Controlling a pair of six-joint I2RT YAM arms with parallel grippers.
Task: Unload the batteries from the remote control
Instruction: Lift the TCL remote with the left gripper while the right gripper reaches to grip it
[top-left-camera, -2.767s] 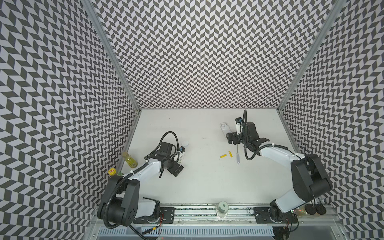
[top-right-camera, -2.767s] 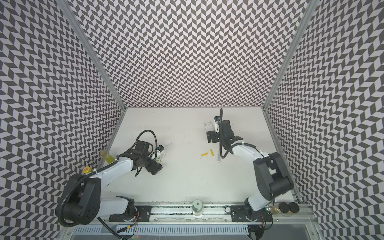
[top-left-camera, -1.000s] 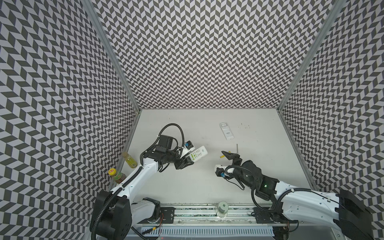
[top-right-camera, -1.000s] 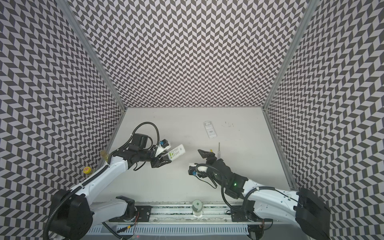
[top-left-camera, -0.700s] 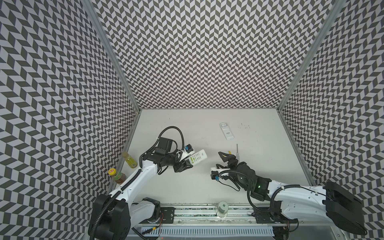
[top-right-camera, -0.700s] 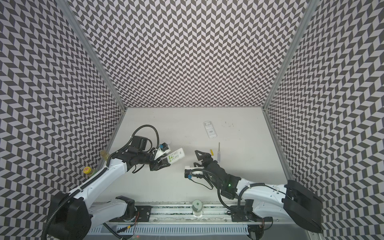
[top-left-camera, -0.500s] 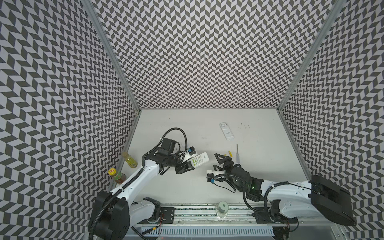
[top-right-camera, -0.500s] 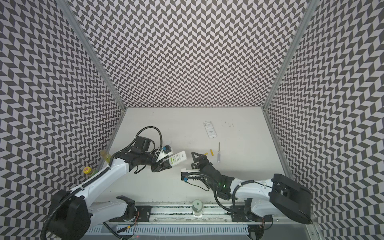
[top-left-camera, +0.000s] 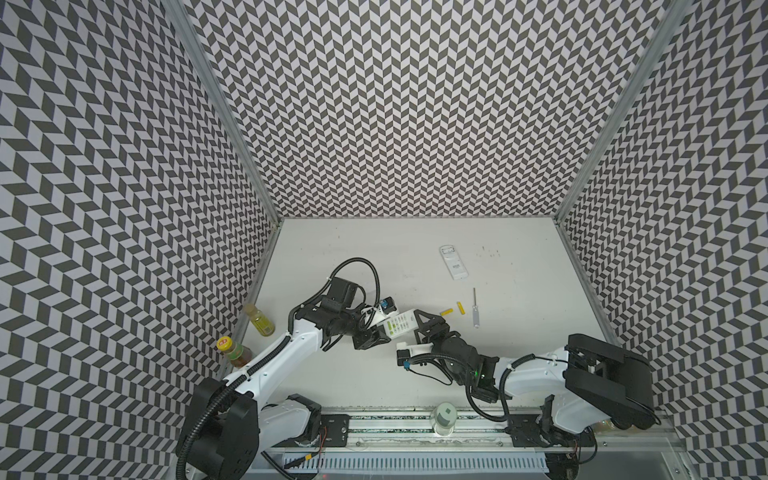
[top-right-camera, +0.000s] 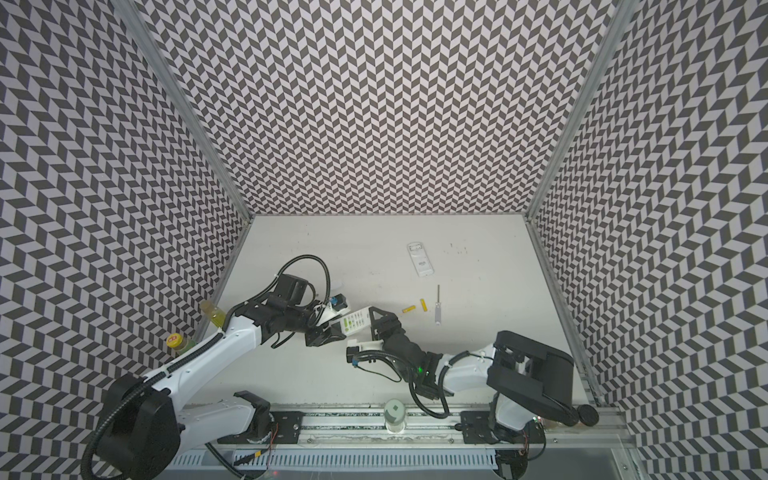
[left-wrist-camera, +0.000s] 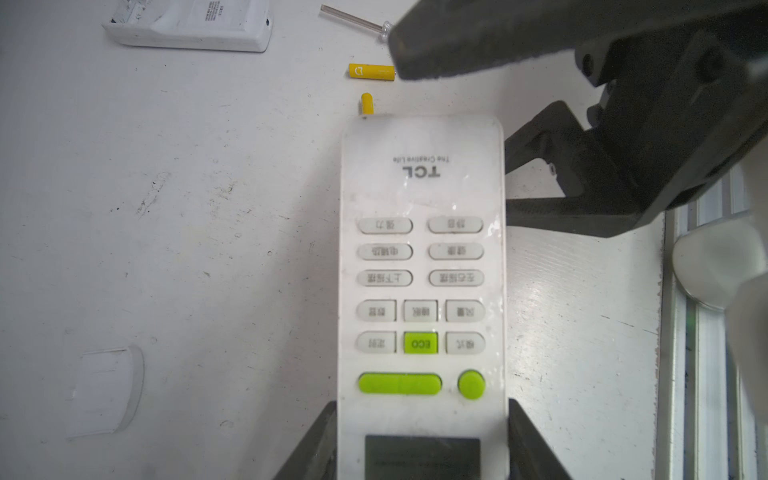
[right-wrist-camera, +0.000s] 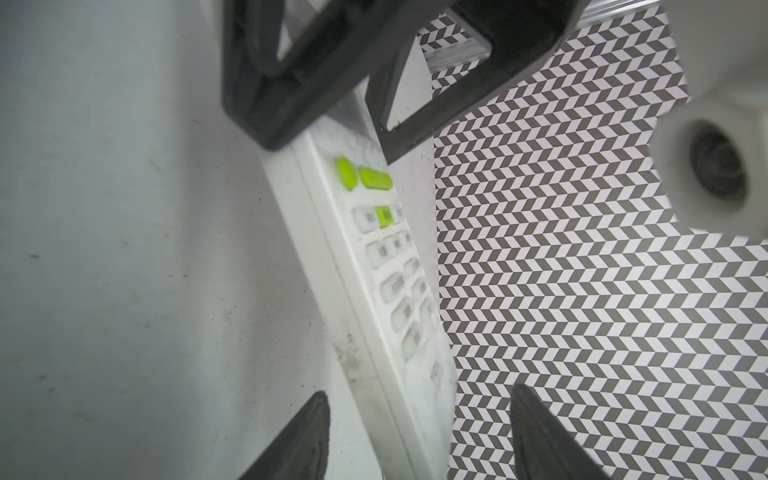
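Observation:
My left gripper (top-left-camera: 380, 330) (left-wrist-camera: 422, 403) is shut on the display end of a white remote control (top-left-camera: 400, 328) (left-wrist-camera: 422, 270) with green buttons, held above the table with its keys facing up. My right gripper (top-left-camera: 417, 332) (right-wrist-camera: 417, 395) is open. Its jaws straddle the remote's (right-wrist-camera: 374, 270) free end with a gap on each side. Two yellow batteries (top-left-camera: 446, 312) (top-left-camera: 459, 307) lie on the table just beyond, also in the left wrist view as batteries (left-wrist-camera: 371, 71) (left-wrist-camera: 366, 104).
A second white remote (top-left-camera: 453, 262) lies face down farther back. A clear-handled screwdriver (top-left-camera: 475, 313) lies right of the batteries. A loose white cover (left-wrist-camera: 106, 388) lies on the table. Two bottles (top-left-camera: 258, 320) (top-left-camera: 230, 353) stand by the left wall. A cylinder (top-left-camera: 444, 417) sits on the front rail.
My right arm has swung left along the front and brought its jaws round the remote's free end, and they have narrowed. My left gripper still holds the remote above the table.

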